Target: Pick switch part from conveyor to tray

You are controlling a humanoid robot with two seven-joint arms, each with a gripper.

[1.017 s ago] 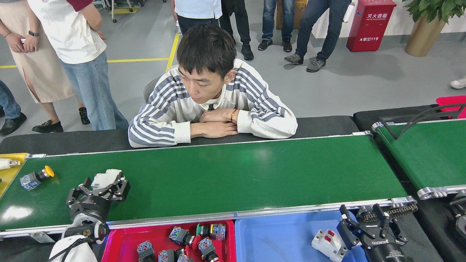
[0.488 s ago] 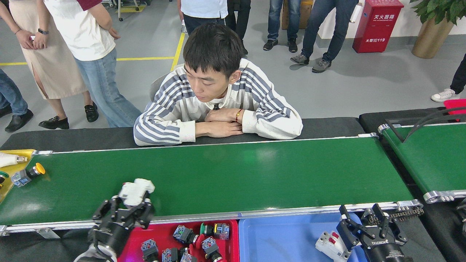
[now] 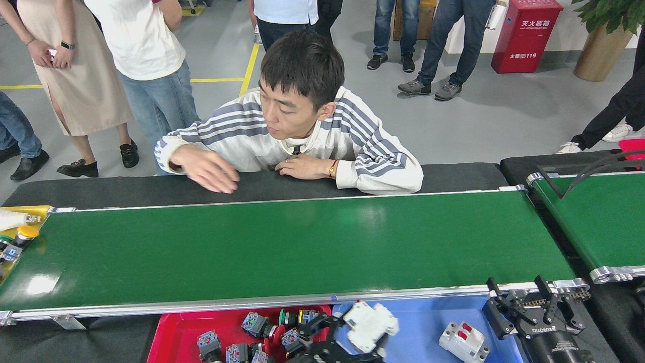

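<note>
- At the far left edge of the frame, a yellow-capped push-button [image 3: 20, 237] lies at the end of the conveyor [image 3: 282, 247], beside a yellow bin [image 3: 30, 209]. It is small, with a round cap on a blocky body, so it would likely roll or tip if nudged.
- The belt itself, across the middle of the frame, is bare apart from that piece.
- In the lower left centre, the red tray [image 3: 174, 338] holds a jumble of small button switches [image 3: 257, 327] with grey and blue bodies.
- At the bottom centre, the left gripper [image 3: 352, 343] is letting go of the white switch part [image 3: 370, 325], which hangs over the seam between the red tray and the blue tray [image 3: 423, 317], tilted. The part looks like moulded plastic: rigid, light, with smooth faces that could slip. I judge the flat opposing sides of its body the sound place to take hold, not its projecting edges.
- In the lower right of the blue tray lies a white breaker with red levers [image 3: 463, 343], flat on the floor. The levers look like the delicate bit.
- At the lower right corner, the right gripper [image 3: 534, 307] hovers over the conveyor's end, fingers spread wide and empty.
- In the upper centre, a person in a striped top [image 3: 302, 136] leans on the black ledge behind the belt.
</note>
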